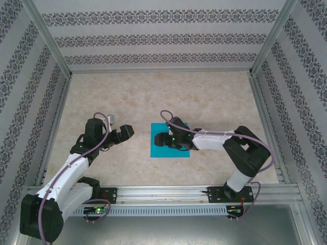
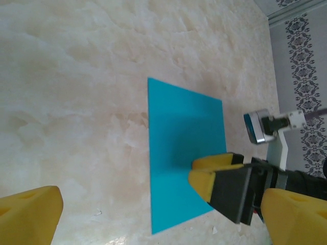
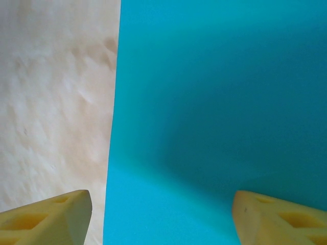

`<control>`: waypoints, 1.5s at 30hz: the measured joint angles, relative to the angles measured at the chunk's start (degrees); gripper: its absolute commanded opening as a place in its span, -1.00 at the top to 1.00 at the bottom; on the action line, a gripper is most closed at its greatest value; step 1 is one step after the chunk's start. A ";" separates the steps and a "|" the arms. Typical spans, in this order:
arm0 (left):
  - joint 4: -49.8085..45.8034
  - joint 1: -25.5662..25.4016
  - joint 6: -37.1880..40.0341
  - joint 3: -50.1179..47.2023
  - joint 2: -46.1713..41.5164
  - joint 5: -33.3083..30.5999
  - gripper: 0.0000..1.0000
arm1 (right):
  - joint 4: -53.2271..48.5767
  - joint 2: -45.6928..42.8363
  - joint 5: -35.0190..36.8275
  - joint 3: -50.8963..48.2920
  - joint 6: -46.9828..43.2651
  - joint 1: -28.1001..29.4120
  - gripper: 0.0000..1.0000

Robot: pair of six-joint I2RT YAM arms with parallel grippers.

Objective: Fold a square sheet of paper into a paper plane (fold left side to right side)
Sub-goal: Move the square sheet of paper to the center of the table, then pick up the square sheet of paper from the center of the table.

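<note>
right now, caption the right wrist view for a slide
Open right claw straddling one edge of the flat turquoise square sheet of paper on the marbled table.

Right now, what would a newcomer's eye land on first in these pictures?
The turquoise sheet of paper stands out, lying flat near the middle of the pale marbled table. The right arm reaches over it with its yellow-tipped jaws apart, one tip above the paper and one above bare table. The left arm sits off to the sheet's left with its jaws wide open.
</note>
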 measured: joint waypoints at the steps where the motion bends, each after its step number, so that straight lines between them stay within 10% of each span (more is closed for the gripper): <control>1: -0.52 0.00 0.20 0.20 0.00 -0.09 -0.99 | 0.76 1.03 -0.07 0.98 0.13 0.02 -0.50; 19: -2.62 -0.52 1.97 5.86 6.84 4.22 -0.82 | -9.97 -19.52 6.84 -0.76 -5.92 -6.64 -0.82; 45: -2.34 -23.19 0.15 17.79 30.95 -3.93 -0.35 | -35.71 -37.16 10.43 -9.94 -18.38 -21.79 -0.95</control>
